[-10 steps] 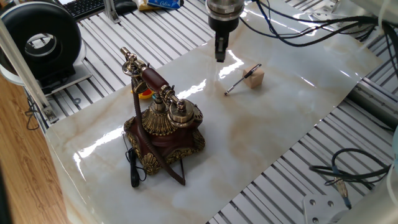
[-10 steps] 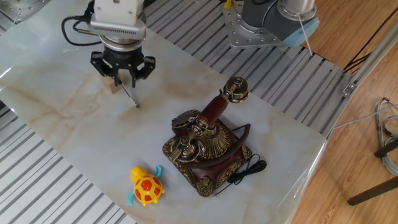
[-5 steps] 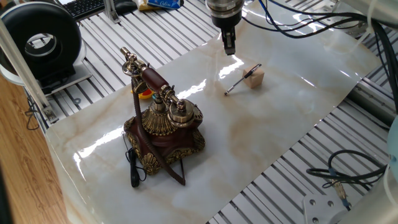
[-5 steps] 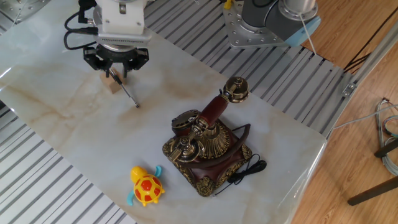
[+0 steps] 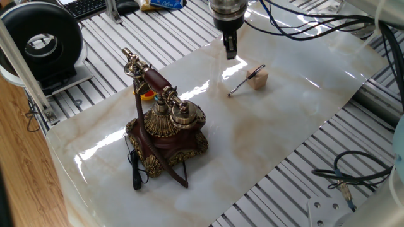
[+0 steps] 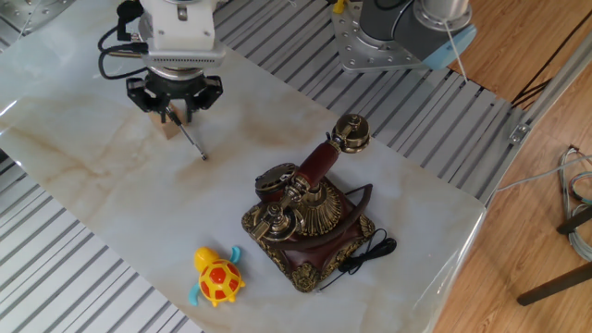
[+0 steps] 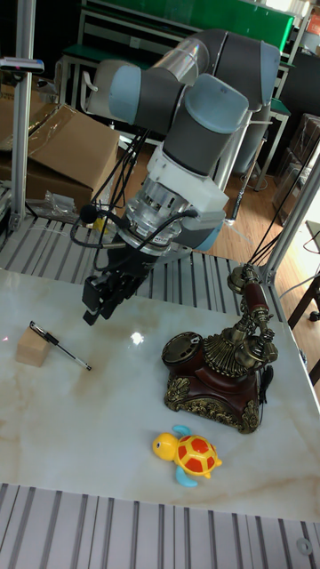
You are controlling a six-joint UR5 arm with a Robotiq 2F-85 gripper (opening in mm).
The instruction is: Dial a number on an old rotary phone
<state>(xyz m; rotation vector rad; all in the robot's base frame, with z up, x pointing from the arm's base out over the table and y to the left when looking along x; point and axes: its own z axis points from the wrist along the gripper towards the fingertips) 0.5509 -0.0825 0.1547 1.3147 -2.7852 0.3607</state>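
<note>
The old rotary phone (image 5: pixel 167 126) (image 6: pixel 310 217) (image 7: pixel 218 369) stands upright on the marble sheet. It has a reddish-brown body with gold trim, its handset rests on the cradle, and a black cord trails beside it. My gripper (image 5: pixel 229 50) (image 6: pixel 174 109) (image 7: pixel 98 307) hangs well away from the phone. It points down above a small wooden block (image 5: pixel 259 78) (image 6: pixel 167 126) (image 7: pixel 31 348) that holds a thin pen (image 5: pixel 243 83) (image 6: pixel 192 141) (image 7: pixel 64 348). The fingers look apart and hold nothing.
A yellow-orange toy turtle (image 6: pixel 217 277) (image 7: pixel 188 455) lies near the phone. A black round device (image 5: pixel 44 38) and a keyboard (image 5: pixel 85 6) sit beyond the sheet. Loose cables (image 5: pixel 353 176) lie on the slatted table, and the arm's base (image 6: pixel 398 32) stands behind the phone.
The gripper has shifted farther from the phone, over the wooden block. The phone, block, pen and turtle have not moved.
</note>
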